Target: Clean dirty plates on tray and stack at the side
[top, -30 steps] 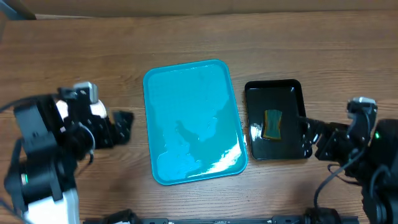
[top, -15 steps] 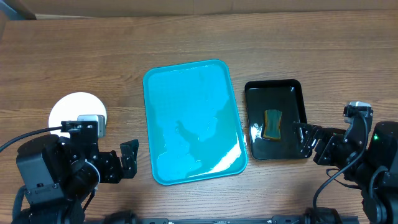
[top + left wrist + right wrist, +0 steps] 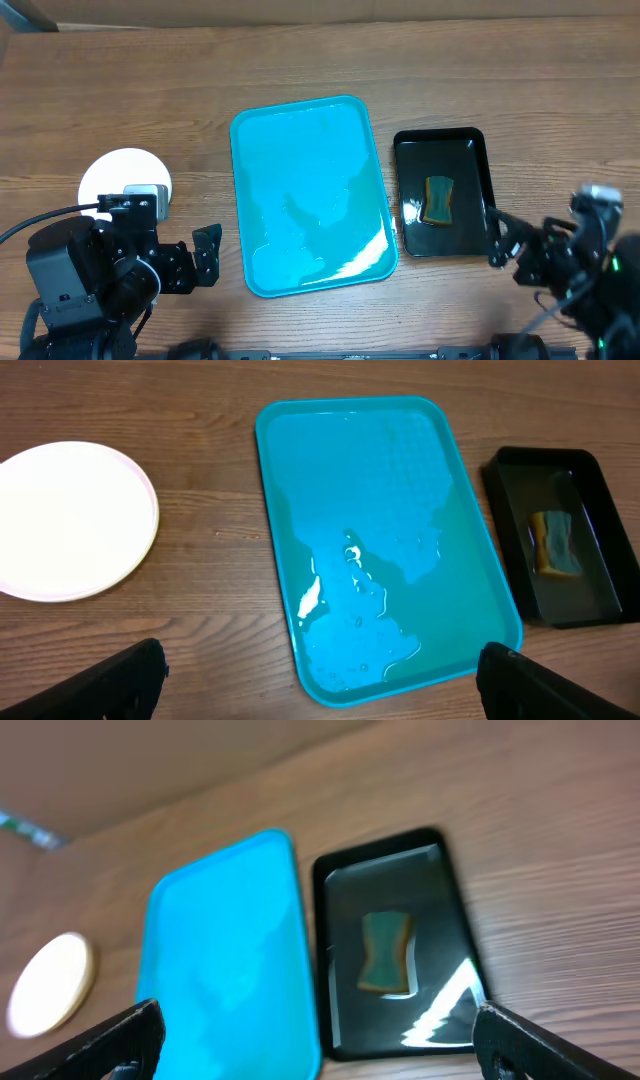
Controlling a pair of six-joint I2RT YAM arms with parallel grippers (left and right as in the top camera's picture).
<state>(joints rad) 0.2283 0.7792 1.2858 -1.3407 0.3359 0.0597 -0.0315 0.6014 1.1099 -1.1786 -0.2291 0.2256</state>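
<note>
Lying mid-frame overhead, the tray (image 3: 310,150) has open table (image 3: 300,60) above and left of it; the plates (image 3: 118,178), one white disc, sit middle left. Left gripper (image 3: 207,256) and right gripper (image 3: 497,240) hang empty, jaws apart. The left wrist view shows the disc nearly whole; overhead the arm (image 3: 70,285) hides its lower edge.

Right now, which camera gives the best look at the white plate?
The left wrist view: the white plate shows large and nearly whole. Overhead, the left arm covers the plate's lower part. The right wrist view shows it small and blurred at the picture's edge.
</note>
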